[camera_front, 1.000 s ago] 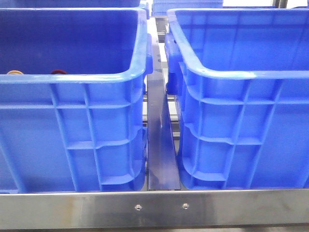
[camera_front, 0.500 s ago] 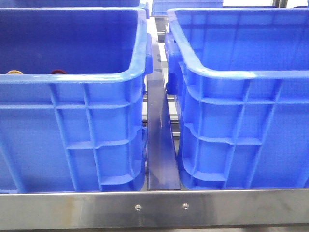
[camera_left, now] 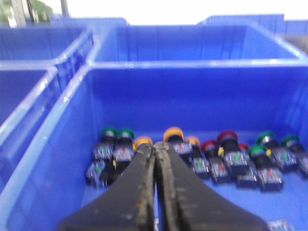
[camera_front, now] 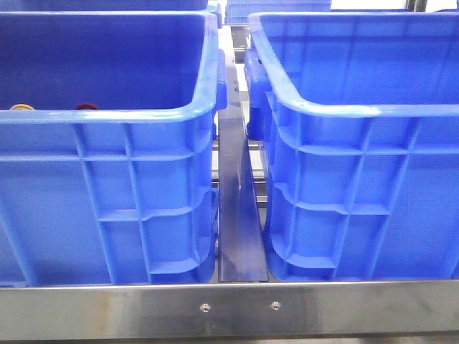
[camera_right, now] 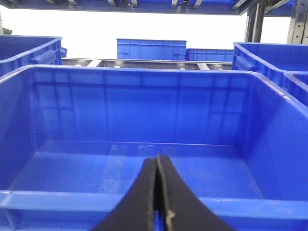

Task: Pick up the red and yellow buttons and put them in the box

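Note:
The box (camera_front: 358, 111) is the right blue crate, with a pale streak on its front rim. In the right wrist view its inside (camera_right: 144, 115) is empty. My right gripper (camera_right: 157, 156) is shut and empty, just short of the near rim. The twin left crate (camera_front: 107, 115) holds several push buttons. In the left wrist view I see yellow caps (camera_left: 173, 133), red caps (camera_left: 227, 136) and green caps (camera_left: 109, 131) along its floor. My left gripper (camera_left: 155, 146) is shut and empty above them. One yellow cap (camera_front: 21, 107) and one red cap (camera_front: 87, 107) peek over the left crate's rim. Neither gripper shows in the front view.
A steel rail (camera_front: 229, 308) runs along the front below both crates, and a metal strip (camera_front: 237, 215) lies in the gap between them. More blue crates stand behind (camera_left: 192, 43) and beside the left crate (camera_left: 24, 96). Others stand behind the box (camera_right: 151, 48).

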